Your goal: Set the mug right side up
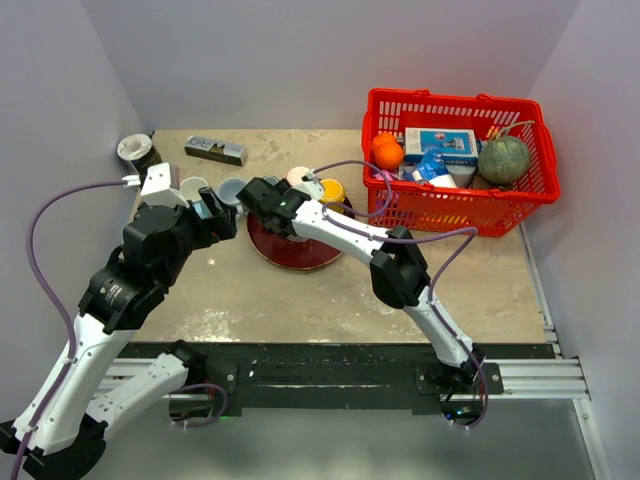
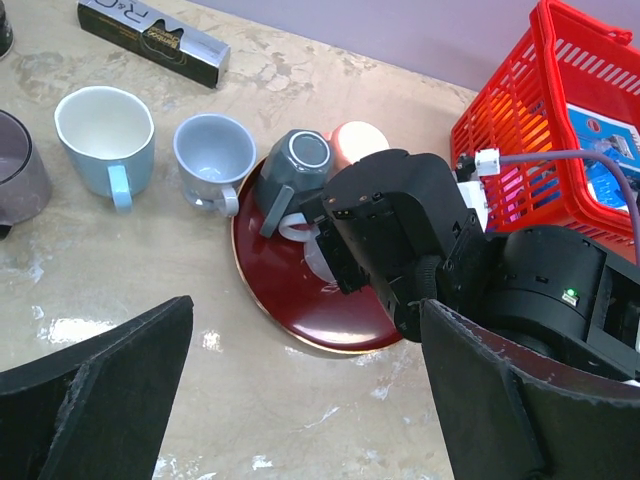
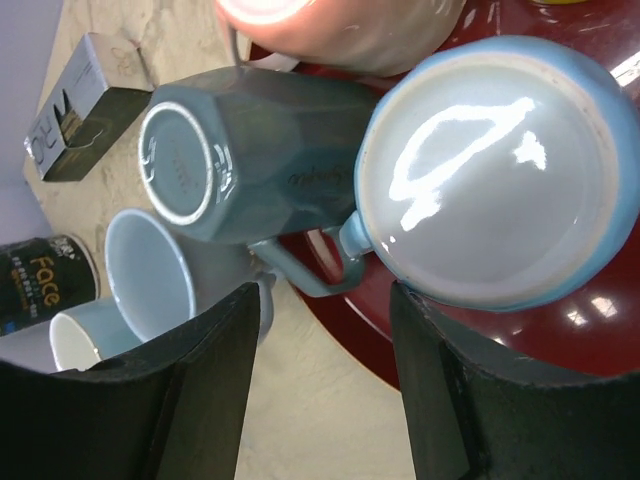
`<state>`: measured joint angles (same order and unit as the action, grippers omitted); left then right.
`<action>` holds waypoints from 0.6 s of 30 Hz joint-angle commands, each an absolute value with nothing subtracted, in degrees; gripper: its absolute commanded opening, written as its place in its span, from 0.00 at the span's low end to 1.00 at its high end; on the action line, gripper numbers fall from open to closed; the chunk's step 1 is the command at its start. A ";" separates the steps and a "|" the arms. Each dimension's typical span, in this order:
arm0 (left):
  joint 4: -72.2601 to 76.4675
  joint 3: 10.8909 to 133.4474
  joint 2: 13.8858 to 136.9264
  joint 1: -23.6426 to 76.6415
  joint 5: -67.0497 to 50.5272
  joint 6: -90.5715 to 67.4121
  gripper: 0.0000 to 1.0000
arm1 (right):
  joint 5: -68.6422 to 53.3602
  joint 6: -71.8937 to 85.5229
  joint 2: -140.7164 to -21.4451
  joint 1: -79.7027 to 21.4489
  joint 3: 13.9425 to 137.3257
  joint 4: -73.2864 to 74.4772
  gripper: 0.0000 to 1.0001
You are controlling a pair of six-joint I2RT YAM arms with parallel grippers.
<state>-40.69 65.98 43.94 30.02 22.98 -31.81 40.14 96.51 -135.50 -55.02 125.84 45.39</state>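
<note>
The dark grey faceted mug (image 3: 250, 130) stands upside down on the left rim of the red plate (image 3: 560, 330), base up and handle towards my right gripper. It also shows in the left wrist view (image 2: 298, 165). My right gripper (image 3: 325, 400) is open and empty above the plate's left edge, and the mug's handle (image 3: 300, 278) lies just beyond its fingertips. In the top view this gripper (image 1: 262, 195) hides the mug. My left gripper (image 2: 305, 400) is open and empty over bare table near the plate, left of it in the top view (image 1: 215, 220).
An upside-down light blue mug (image 3: 490, 170) sits on the plate touching the grey mug; a pink mug (image 2: 355, 140) is behind. Three upright mugs (image 2: 105, 135) (image 2: 215, 155) stand left of the plate. A black box (image 1: 215, 150) and a red basket (image 1: 455, 160) are at the back.
</note>
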 commanded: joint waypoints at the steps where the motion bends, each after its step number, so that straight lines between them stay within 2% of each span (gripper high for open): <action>1: -39.99 67.06 43.07 29.97 24.70 -30.50 0.99 | 43.07 99.67 -132.89 -54.32 123.40 46.14 0.58; 18: -39.38 65.66 42.72 29.97 24.61 -30.94 0.99 | 45.53 104.15 -127.80 -51.94 112.95 50.80 0.57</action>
